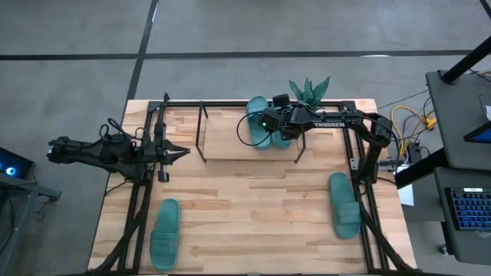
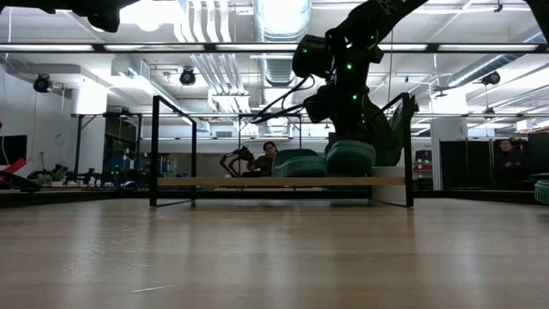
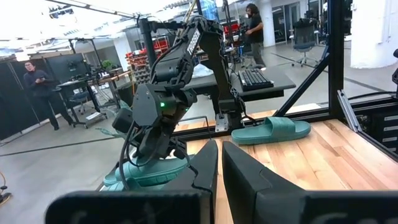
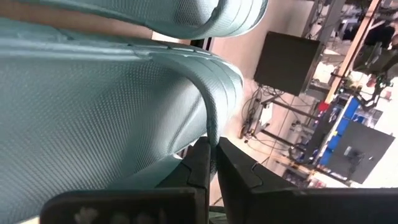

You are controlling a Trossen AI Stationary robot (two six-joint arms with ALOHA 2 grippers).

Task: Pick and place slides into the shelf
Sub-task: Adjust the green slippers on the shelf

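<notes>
Right claw (image 4: 213, 163) pinching slide's strap (image 4: 210, 106) over shelf (image 1: 230, 147).

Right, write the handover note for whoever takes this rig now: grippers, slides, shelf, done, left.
Right gripper: over the shelf's right end, fingers pinched on the strap of the second slide, which sits on the board beside the first slide.
Left gripper: idle at the table's left side, fingers nearly together, holding nothing.
Done: one slide shelved, the second on the board but not released.
Left: release it, then fetch the slide at front left and the slide at front right. A potted plant stands behind the shelf.
</notes>
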